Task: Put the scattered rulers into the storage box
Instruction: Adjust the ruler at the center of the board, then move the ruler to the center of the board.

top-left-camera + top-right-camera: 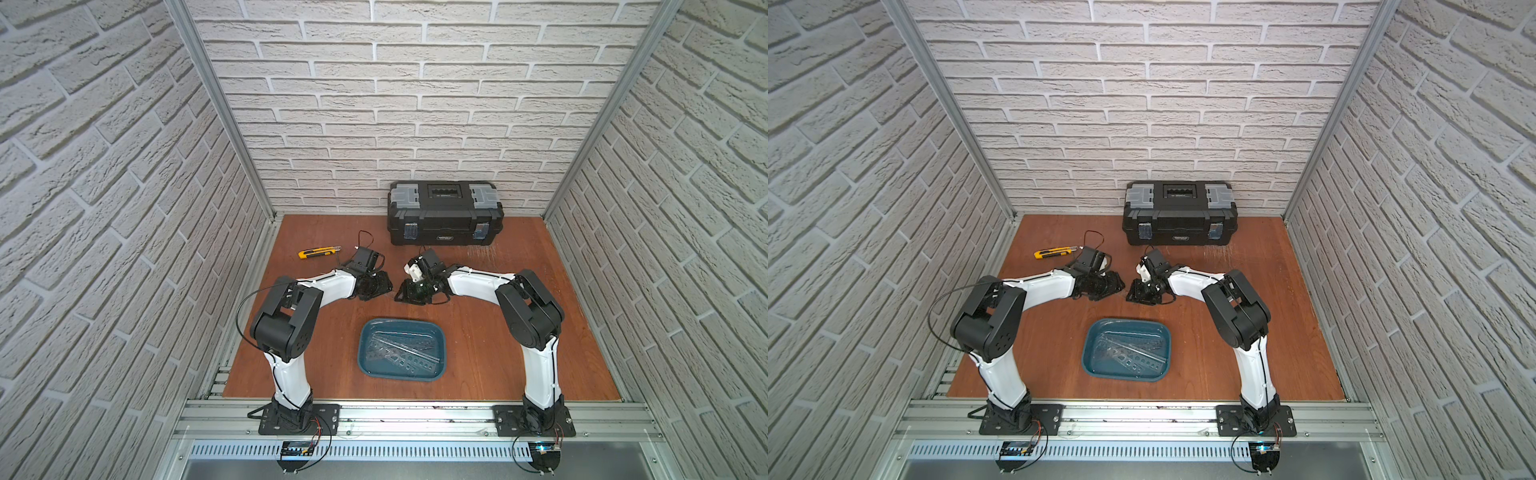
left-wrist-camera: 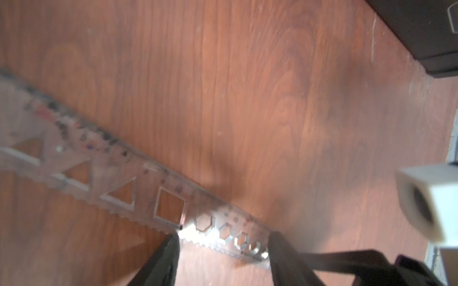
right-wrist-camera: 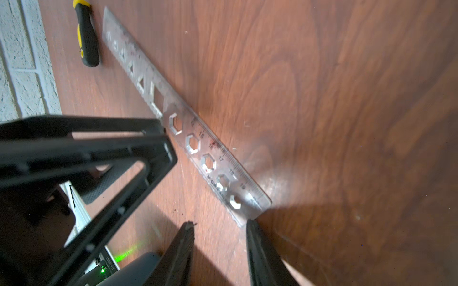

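A transparent ruler (image 2: pixel 148 178) with cut-out holes lies flat on the wooden table, also seen in the right wrist view (image 3: pixel 224 164). My left gripper (image 2: pixel 224 241) is open, its fingertips beside the ruler's toothed edge near one end. My right gripper (image 3: pixel 220 224) is open too, with one fingertip (image 3: pixel 250 224) touching that end's corner. In both top views the two grippers (image 1: pixel 388 286) (image 1: pixel 401 293) meet behind the teal storage box (image 1: pixel 361 353), and they hide this ruler. Several rulers (image 1: pixel 409 355) lie inside the box.
A black toolbox (image 1: pixel 444 218) stands against the back wall. A yellow-black utility knife (image 1: pixel 318 252) lies at the back left. A small yellow-black screwdriver (image 3: pixel 86 42) lies by the ruler's far end. Brick walls enclose three sides.
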### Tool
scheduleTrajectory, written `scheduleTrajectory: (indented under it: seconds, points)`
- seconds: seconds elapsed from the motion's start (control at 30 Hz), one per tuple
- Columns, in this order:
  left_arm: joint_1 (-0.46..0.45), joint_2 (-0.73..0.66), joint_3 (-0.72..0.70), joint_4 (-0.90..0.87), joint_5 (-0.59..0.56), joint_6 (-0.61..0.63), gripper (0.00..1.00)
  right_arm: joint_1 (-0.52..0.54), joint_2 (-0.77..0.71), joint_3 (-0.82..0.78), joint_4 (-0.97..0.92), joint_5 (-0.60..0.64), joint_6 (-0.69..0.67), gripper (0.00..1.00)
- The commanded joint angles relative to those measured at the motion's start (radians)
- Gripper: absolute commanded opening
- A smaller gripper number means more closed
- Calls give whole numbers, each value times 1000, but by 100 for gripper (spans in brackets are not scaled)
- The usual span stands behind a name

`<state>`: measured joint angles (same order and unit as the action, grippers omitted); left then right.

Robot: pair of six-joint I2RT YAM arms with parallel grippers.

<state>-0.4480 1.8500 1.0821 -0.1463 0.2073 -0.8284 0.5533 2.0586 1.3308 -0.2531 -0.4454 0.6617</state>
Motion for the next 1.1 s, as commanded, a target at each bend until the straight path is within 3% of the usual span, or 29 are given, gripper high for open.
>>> scheduleTrajectory:
  seconds: [0.0,0.2,0.47,0.57,0.83,1.07]
  points:
    - [-4,63,30,-29,0,23,62,-9,-48,0,-51,46,-31,40]
    - [-3,89,71,-23,30,35,61,-18,-74,53,-169,152,-139,42]
    - [48,-172,25,-132,-86,71,63,-2,-88,241,-356,306,-357,54]
    - [93,-274,4,-192,-105,102,64,25,-2,381,-429,347,-461,59]
    - [257,-496,-122,-267,-74,134,66,113,296,833,-655,454,-668,63]
    - [320,-569,-178,-293,-41,152,67,157,406,940,-628,499,-740,67]
